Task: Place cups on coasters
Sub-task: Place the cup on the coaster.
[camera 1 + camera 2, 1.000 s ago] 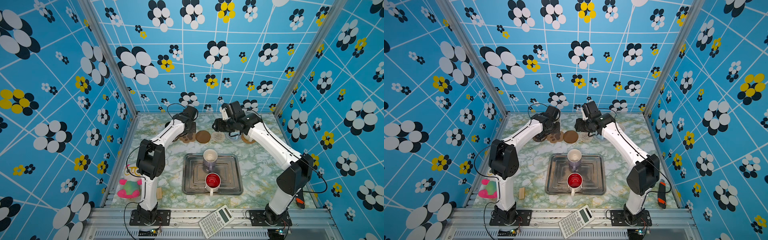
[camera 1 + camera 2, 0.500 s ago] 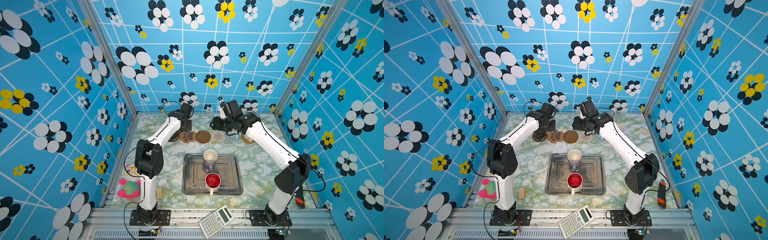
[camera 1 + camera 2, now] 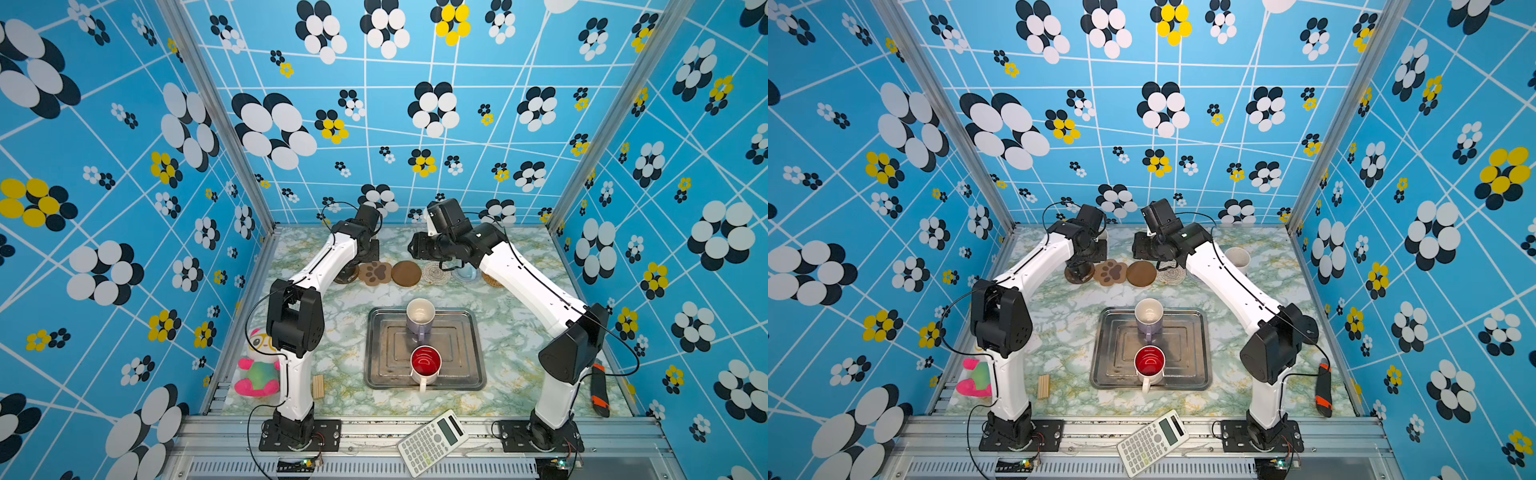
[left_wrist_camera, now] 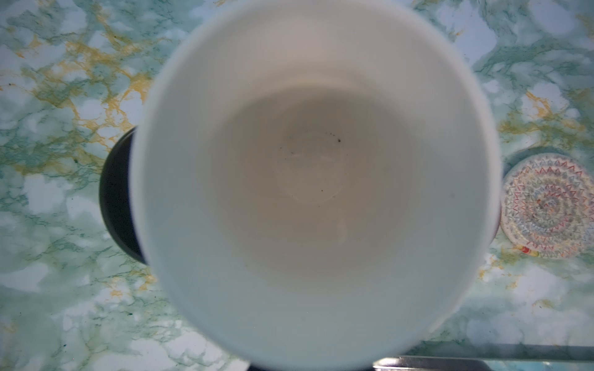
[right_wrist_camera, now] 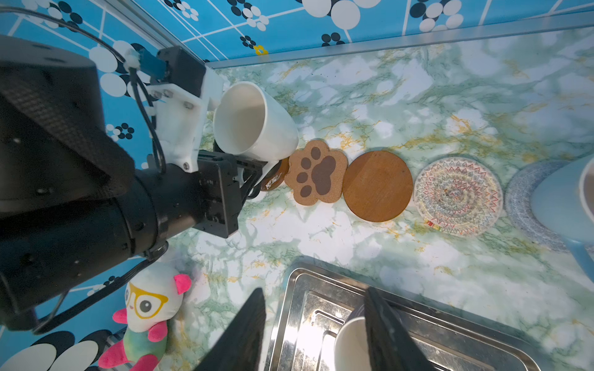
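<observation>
**White mug hangs upright over the end of the coaster row**

The white mug (image 5: 254,122) is clamped in the left tool (image 5: 258,173), which seems to grip it at the handle side. The body is upright and the open mouth faces the left wrist camera. The mug hangs just above the bench (image 5: 418,96), near the brown disc (image 5: 277,180) at the end of the row, and does not yet stand on it. In my judgement the mug must stay upright as it goes down. Otherwise it can land on its edge and push the paw-print coaster (image 5: 316,175) just beside.

The right tool (image 5: 313,292) has its jaws apart and holds nothing. It hangs near the coaster row and looks toward the metal tray (image 3: 388,353), where the lavender mug (image 3: 419,320) and the red-inside mug (image 3: 426,363) wait. This looks like a ready position for the next pick.

The light blue mug (image 5: 559,205) stands on the grey-blue crocheted mat (image 5: 520,199). The speckled cream mug (image 3: 1237,259) stands further along, but I cannot tell if it is on a mat. The second brown disc (image 5: 377,186) and the cream crocheted mat (image 5: 458,196) are free.
</observation>
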Tool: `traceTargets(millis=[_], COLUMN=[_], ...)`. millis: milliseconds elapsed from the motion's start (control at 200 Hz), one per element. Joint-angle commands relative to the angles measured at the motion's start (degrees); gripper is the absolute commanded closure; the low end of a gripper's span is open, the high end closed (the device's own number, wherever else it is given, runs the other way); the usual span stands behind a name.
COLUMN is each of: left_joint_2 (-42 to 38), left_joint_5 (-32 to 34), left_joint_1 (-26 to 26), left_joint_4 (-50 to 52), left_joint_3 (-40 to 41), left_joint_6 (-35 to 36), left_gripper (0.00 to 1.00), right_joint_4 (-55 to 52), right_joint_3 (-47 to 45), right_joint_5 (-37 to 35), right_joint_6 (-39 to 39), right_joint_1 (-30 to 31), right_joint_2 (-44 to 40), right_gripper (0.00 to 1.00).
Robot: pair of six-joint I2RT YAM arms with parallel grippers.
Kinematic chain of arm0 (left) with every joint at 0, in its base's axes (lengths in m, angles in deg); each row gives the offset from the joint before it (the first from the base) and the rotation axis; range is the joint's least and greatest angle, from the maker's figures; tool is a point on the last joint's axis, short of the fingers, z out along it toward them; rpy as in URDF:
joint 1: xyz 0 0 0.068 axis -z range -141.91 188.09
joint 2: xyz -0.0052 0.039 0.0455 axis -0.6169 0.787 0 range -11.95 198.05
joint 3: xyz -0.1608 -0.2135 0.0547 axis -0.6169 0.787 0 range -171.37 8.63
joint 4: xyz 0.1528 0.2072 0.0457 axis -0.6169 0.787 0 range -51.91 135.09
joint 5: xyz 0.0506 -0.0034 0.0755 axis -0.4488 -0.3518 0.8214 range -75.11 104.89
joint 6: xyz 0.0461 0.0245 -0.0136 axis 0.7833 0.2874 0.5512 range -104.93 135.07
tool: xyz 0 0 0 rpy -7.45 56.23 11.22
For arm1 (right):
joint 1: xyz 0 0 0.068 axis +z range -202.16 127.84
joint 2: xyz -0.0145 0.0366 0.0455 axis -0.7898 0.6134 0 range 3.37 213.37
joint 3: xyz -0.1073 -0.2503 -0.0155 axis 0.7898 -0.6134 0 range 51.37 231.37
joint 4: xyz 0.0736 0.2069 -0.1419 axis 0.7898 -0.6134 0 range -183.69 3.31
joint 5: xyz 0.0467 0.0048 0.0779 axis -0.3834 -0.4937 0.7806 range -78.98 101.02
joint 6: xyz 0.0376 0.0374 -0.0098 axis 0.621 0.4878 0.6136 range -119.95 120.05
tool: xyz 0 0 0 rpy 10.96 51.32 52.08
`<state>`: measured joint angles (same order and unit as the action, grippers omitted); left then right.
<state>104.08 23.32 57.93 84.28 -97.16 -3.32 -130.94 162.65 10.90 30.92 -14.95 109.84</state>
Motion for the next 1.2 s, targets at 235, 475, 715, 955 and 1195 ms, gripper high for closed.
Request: traceTargets(millis=[235, 475, 715, 955, 1195], left_joint_2=[-4.63, -1.11, 0.98, 4.57, 7.60], left_joint_5=[-4.53, -2.44, -2.49, -2.19, -1.49], left_joint_1=[-0.08, 0.64, 1.64, 3.58, 4.93], left_joint_4=[-7.65, -2.98, -2.01, -0.49, 2.16], left_joint_3=[4.21, -0.71, -2.57, -6.28, -11.09], left_joint_6=[-4.35, -4.20, -4.68, -4.63, -5.35], left_gripper=[1.00, 1.00, 1.00, 1.00, 1.00], right_joint_4=[-5.14, -2.27, -0.70, 1.15, -1.68], right_joint_3=[-0.98, -5.24, -9.56, -12.30, -10.48], right_joint_5=[-5.53, -6.51, -4.93, 0.11, 1.63], right_joint_6=[-5.19, -8.06, -9.49, -11.00, -11.85], right_joint_1=[0.54, 0.40, -0.38, -1.93, -4.26], right_joint_2=[-1.72, -5.50, -6.45, -6.09, -4.60], right_gripper=[0.47, 0.44, 0.44, 0.44, 0.44])
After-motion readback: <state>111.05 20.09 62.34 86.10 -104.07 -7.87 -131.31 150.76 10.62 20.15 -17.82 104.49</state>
